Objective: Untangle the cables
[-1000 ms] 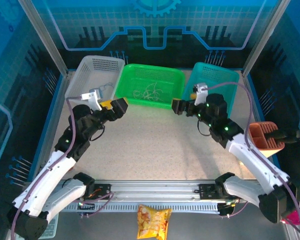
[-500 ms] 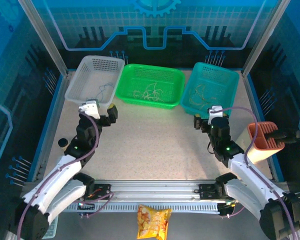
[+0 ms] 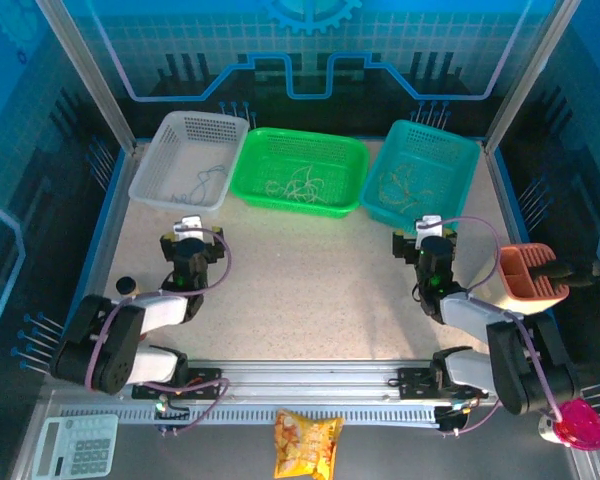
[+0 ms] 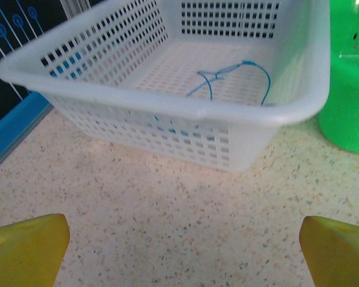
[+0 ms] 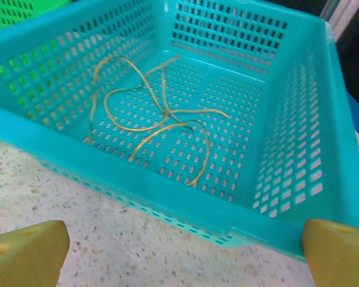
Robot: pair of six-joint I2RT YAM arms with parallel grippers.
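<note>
Blue-grey cables (image 4: 230, 75) lie in the white basket (image 4: 167, 110), also seen from above as thin strands (image 3: 206, 182). Yellowish cables (image 5: 158, 113) curl on the floor of the teal basket (image 5: 167, 191); from above they are a faint tangle (image 3: 405, 188). A clump of whitish cables (image 3: 300, 185) sits in the green basket (image 3: 352, 155). My left gripper (image 3: 192, 243) rests low in front of the white basket, open, with nothing between its yellow fingertips (image 4: 27, 245). My right gripper (image 3: 427, 240) sits just short of the teal basket, open and empty, yellow fingertips (image 5: 338, 248) wide apart.
An orange holder (image 3: 528, 272) stands at the right edge of the table. A small black knob (image 3: 126, 285) lies left of the left arm. A snack bag (image 3: 306, 442), a calculator (image 3: 70, 445) and a pink object (image 3: 578, 422) lie below the front rail.
Both arms have pulled back from the baskets and folded down toward their bases. The grippers now sit low over the table, facing the white and teal baskets.
</note>
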